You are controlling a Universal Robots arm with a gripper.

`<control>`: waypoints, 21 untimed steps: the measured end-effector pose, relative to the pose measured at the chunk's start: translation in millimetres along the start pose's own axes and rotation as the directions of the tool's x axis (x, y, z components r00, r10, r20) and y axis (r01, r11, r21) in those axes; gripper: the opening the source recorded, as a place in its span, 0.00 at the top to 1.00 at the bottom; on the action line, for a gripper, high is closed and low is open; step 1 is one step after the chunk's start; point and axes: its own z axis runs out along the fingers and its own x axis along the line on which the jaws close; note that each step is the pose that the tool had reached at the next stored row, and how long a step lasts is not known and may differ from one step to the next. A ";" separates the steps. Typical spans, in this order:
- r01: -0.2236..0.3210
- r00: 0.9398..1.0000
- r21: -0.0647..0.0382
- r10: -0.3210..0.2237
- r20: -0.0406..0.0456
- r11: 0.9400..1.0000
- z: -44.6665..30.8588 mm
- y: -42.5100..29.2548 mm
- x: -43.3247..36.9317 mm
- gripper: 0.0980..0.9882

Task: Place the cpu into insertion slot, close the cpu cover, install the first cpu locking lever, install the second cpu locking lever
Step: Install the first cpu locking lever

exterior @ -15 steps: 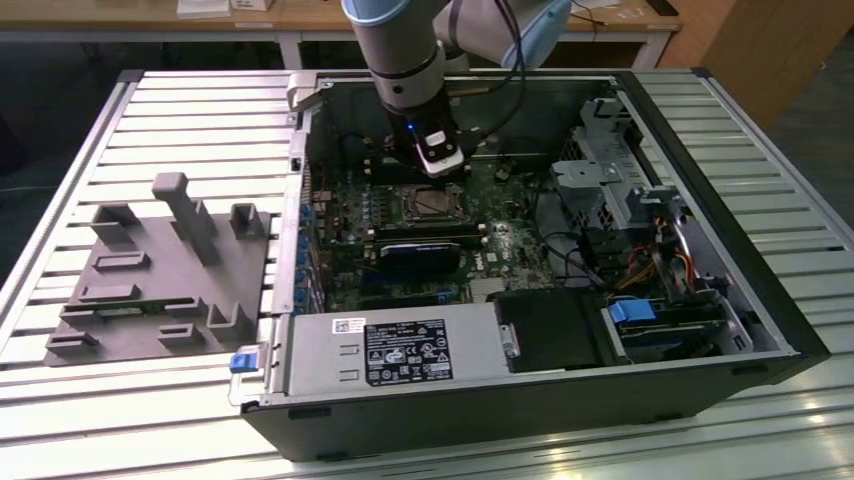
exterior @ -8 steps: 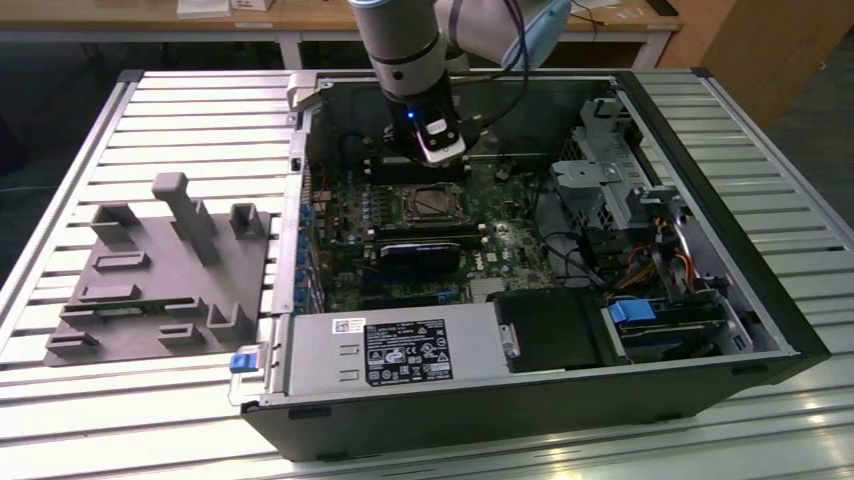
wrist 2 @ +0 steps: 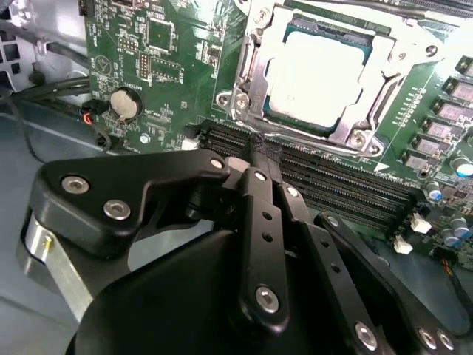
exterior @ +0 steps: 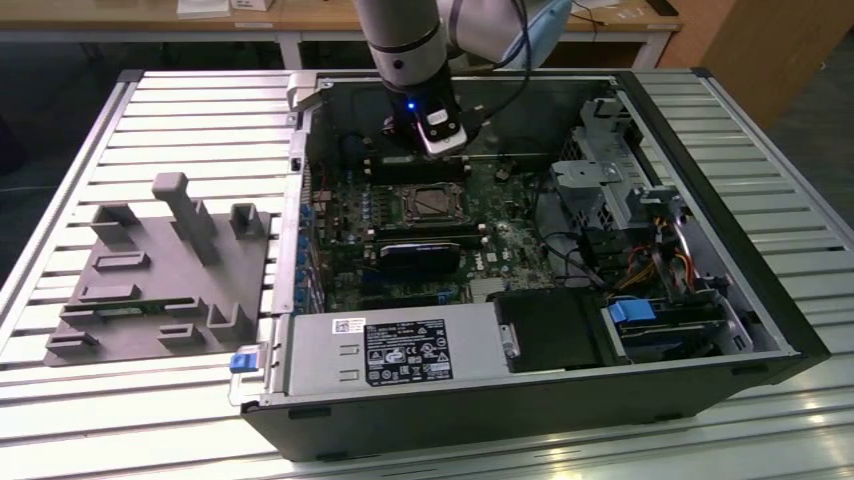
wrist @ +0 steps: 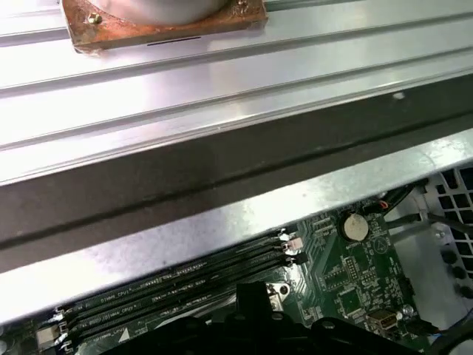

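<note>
One cpu (wrist 2: 319, 80), silver-grey top, lay seated in the one insertion slot (wrist 2: 347, 41) on the green motherboard (wrist 2: 159, 66) — placement judged done. One cpu cover (wrist 2: 251, 70) framed the chip, seemingly lowered; the lever stage appeared in hand, calling for a fine, low approach beside the socket. One gripper (wrist 2: 259, 159) — fingers together, holding nothing — hovered over the memory slots (wrist 2: 332, 181), four counted, just beside the socket.
</note>
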 end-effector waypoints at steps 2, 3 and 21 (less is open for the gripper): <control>0.000 1.000 0.001 0.000 0.000 1.000 0.0 0.0 0.0 1.00; 0.000 1.000 0.005 0.000 -0.005 1.000 0.0 0.1 -0.2 1.00; 0.010 0.997 0.108 -0.001 -0.082 0.994 1.2 -13.5 -11.6 1.00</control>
